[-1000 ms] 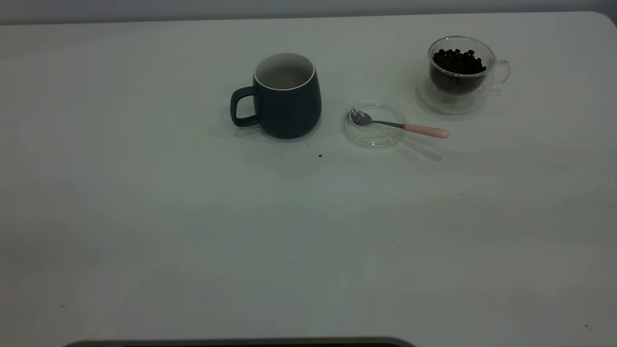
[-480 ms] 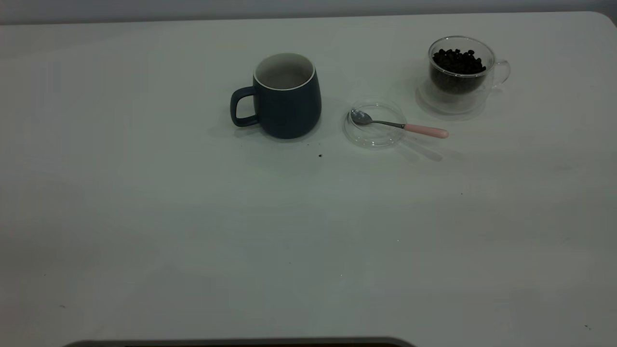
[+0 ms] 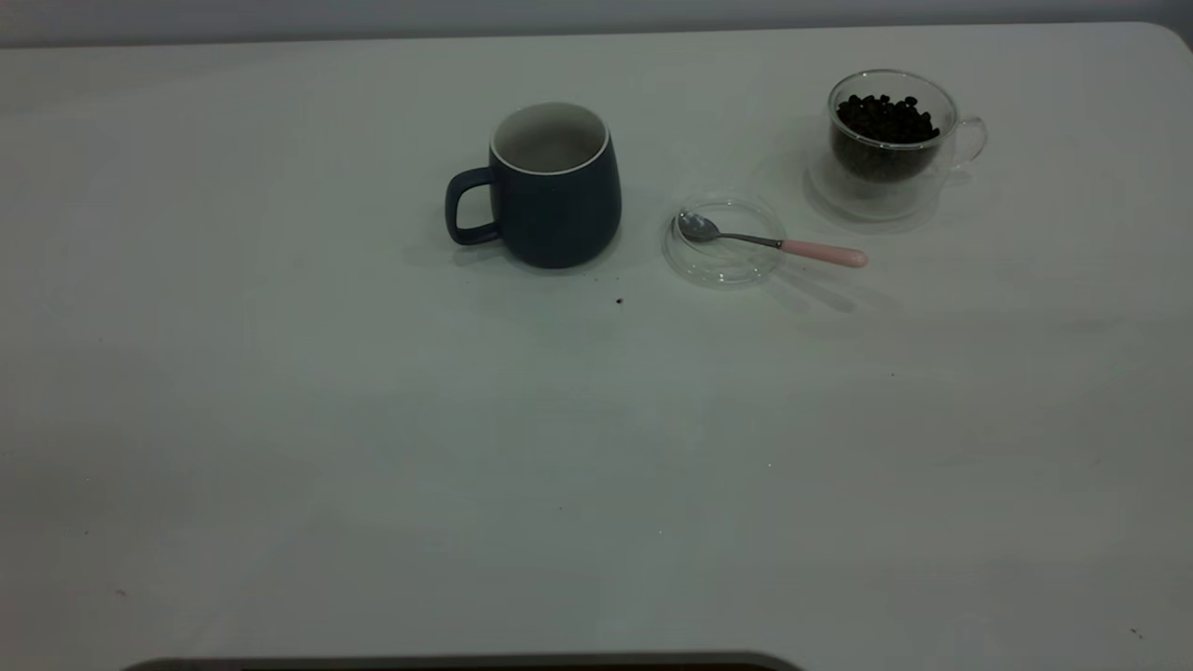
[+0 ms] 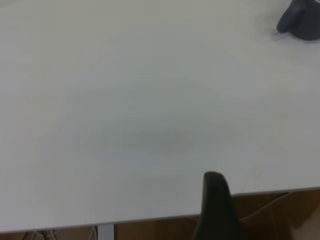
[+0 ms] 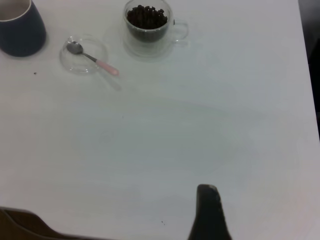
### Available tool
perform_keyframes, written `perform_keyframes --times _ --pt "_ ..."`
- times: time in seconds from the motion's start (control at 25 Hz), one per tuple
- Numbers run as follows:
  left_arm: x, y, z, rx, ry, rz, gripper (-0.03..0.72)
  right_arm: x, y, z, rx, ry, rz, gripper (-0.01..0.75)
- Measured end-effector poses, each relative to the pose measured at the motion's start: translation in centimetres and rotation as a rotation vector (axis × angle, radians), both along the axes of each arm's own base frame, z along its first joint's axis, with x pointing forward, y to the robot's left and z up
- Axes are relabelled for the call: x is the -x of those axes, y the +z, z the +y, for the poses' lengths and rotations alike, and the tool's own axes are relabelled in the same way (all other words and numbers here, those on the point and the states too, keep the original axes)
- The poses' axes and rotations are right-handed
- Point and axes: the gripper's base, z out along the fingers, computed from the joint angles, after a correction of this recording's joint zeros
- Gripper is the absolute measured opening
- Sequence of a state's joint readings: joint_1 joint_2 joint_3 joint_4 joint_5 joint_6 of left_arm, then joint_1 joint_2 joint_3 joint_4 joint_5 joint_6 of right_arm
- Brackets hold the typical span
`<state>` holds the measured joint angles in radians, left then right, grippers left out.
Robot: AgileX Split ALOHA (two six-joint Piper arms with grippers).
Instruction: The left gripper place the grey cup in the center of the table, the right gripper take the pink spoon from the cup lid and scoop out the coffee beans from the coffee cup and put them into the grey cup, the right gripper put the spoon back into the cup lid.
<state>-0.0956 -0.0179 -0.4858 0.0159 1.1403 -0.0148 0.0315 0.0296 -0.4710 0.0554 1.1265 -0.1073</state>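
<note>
Both grippers sit well back from the pink spoon — jaw state I cannot tell; your next move: right gripper forward to its handle on the cup lid.

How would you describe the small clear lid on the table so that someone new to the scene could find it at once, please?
On the white table, look between the dark slate-blue mug and the clear glass cup of dark coffee beans. The lid is a shallow transparent disc, the only flat item, with a pink-handled metal spoon resting across it.
</note>
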Motion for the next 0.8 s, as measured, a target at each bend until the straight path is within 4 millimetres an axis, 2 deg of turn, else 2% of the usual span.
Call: perform_keyframes --times 0.8 --pt "0.00 0.00 0.00 -0.001 -0.001 0.000 0.567 0.00 -0.01 -0.34 0.006 -0.041 0.000 0.589"
